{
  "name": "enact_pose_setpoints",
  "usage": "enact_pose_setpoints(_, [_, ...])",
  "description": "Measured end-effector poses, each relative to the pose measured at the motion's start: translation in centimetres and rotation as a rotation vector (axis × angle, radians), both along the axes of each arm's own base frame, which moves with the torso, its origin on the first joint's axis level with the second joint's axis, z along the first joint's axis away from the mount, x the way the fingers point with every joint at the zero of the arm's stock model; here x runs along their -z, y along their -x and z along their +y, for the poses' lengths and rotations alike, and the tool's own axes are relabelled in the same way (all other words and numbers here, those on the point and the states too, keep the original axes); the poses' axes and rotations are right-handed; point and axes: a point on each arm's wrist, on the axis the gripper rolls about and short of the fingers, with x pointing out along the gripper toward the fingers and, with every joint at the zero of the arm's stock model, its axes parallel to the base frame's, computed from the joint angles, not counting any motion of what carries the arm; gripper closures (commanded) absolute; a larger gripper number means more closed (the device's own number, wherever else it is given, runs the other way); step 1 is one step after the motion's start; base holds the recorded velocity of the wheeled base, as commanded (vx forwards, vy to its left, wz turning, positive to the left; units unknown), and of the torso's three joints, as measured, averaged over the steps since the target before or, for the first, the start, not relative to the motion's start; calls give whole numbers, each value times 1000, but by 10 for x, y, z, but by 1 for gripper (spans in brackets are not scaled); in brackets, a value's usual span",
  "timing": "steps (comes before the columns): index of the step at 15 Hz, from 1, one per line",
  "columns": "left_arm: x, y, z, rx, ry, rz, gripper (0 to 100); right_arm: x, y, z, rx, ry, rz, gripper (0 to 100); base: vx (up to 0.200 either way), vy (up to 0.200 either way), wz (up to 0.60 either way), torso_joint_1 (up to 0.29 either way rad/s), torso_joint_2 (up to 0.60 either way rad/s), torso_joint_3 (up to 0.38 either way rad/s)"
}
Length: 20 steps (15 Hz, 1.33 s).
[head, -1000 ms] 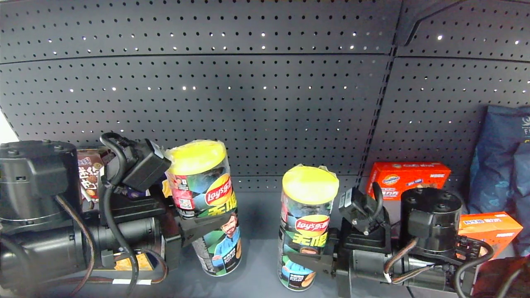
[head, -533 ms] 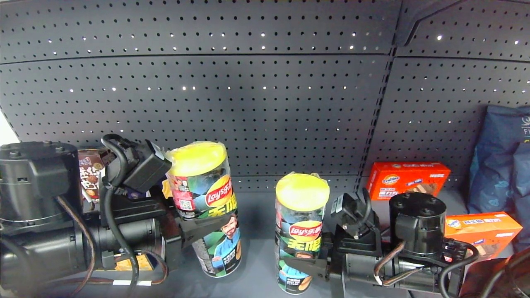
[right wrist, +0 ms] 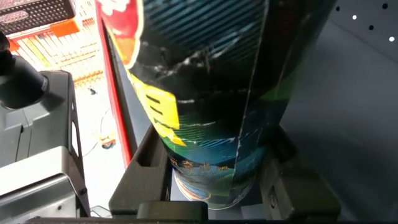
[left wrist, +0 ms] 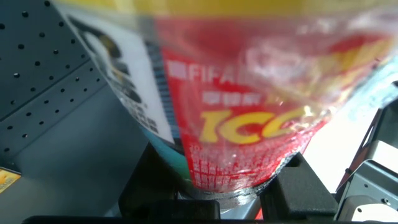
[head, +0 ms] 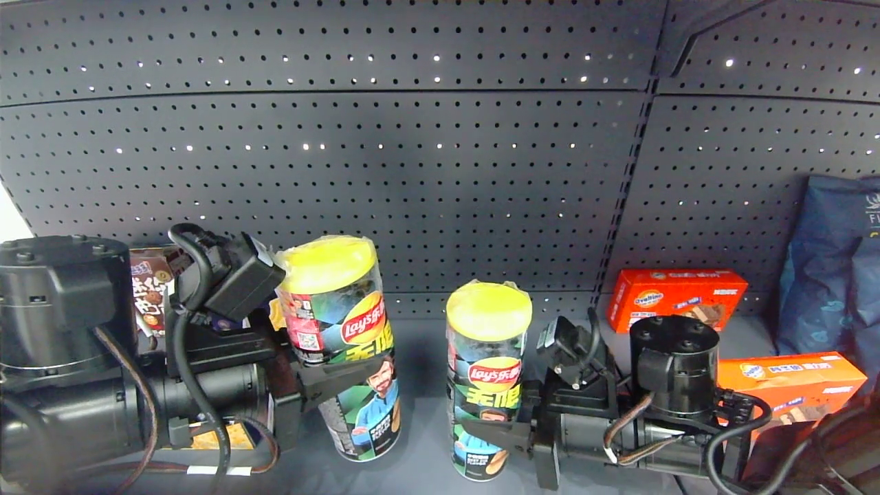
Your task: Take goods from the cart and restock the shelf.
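Two chip cans with yellow lids stand on the grey shelf (head: 419,357). The left can (head: 342,337) leans slightly, and my left gripper (head: 330,381) is shut on its middle; the same can (left wrist: 249,118) looms close in the left wrist view, seated between the jaws. The right can (head: 485,375) is upright near the shelf's front, with my right gripper (head: 491,433) shut on its lower part. In the right wrist view that can (right wrist: 211,106) sits between the dark jaws. I cannot tell whether either can's base touches the shelf.
A black pegboard (head: 426,172) backs the shelf. Two orange boxes (head: 677,295) (head: 790,385) lie at the right, with a dark blue bag (head: 835,261) behind them. A brown snack pack (head: 148,289) stands at the far left behind my left arm.
My right gripper has carried its can leftward and slightly lower, closer to the left can. The left arm and its can have stayed put.
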Motion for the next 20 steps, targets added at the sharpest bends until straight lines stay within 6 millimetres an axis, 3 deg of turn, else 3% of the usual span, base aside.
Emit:
enact_pose_setpoints(2, [0, 0, 0, 1, 0, 0, 100, 1, -2, 0, 3, 2, 1, 100, 0, 0, 0, 0, 0, 0])
enact_pose_setpoints(3, [0, 0, 0, 0, 0, 1, 100, 2, -2, 0, 4, 2, 2, 0, 0, 0, 0, 0, 0, 0])
enact_pose_setpoints(8, [0, 0, 0, 0, 0, 1, 100, 3, -5, -4, 23, 10, 1, 0, 0, 0, 0, 0, 0, 0])
enact_pose_setpoints(12, [1, 0, 0, 1, -1, 2, 100, -8, 5, -13, 25, -15, -30, 0, 0, 0, 0, 0, 0, 0])
enact_pose_setpoints(16, [0, 0, 0, 0, 0, 1, 100, -28, 39, -43, 42, -44, -69, 0, 0, 0, 0, 0, 0, 0])
enact_pose_setpoints(20, [0, 0, 0, -2, -1, 1, 100, -43, 76, -89, 102, -93, -131, 0, 0, 0, 0, 0, 0, 0])
